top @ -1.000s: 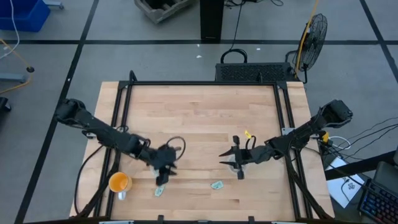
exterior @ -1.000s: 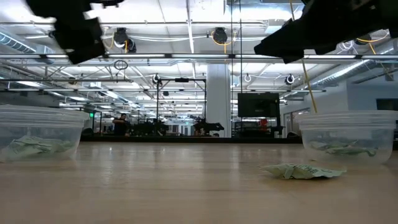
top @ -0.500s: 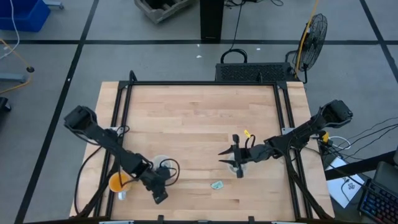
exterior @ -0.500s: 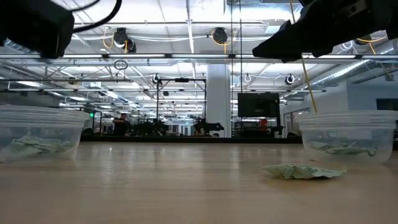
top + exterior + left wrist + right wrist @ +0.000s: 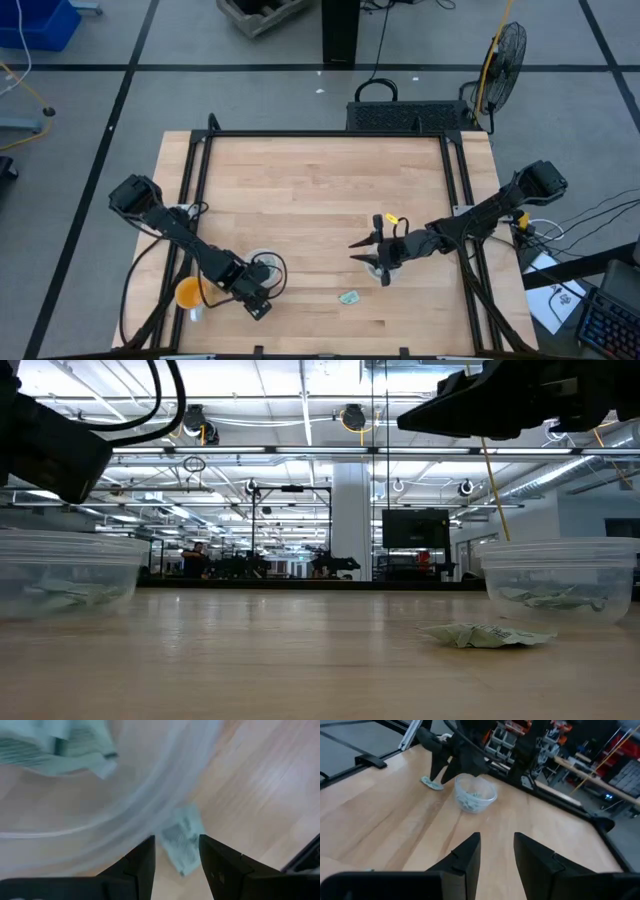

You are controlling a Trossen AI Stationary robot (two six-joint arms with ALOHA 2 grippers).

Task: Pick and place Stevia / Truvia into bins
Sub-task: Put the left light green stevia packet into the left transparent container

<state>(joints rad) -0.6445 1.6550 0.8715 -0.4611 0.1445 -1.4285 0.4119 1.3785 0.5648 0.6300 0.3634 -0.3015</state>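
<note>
While most of the Stevia packets already lie inside the two clear cups, the high view shows one loose packet (image 5: 348,297) on the butcher-block table (image 5: 320,190), between the left gripper (image 5: 259,307) near the front edge and the right gripper (image 5: 367,247) hovering at mid-table. The left clear cup (image 5: 262,268) stands just beside the left gripper, an orange cup (image 5: 190,293) farther left; the right clear cup (image 5: 383,268) sits under the right arm.

In the low view, packets line the bottoms of both cups (image 5: 62,572) (image 5: 562,580), and a crumpled packet (image 5: 487,634) rests on the wood near the right cup. Behind stretches a workshop with ceiling lights and a dark monitor (image 5: 415,527).

The left wrist view shows parted fingers (image 5: 141,860) above another packet (image 5: 182,837) lying just outside the cup's wall (image 5: 150,795), nothing gripped; a packet (image 5: 55,745) lies within.

The right wrist view shows that gripper's fingers (image 5: 470,852) apart and empty, looking across to the left cup (image 5: 475,793) and a packet (image 5: 432,783) beside it.

By this evidence, two packets remain to be binned.
</note>
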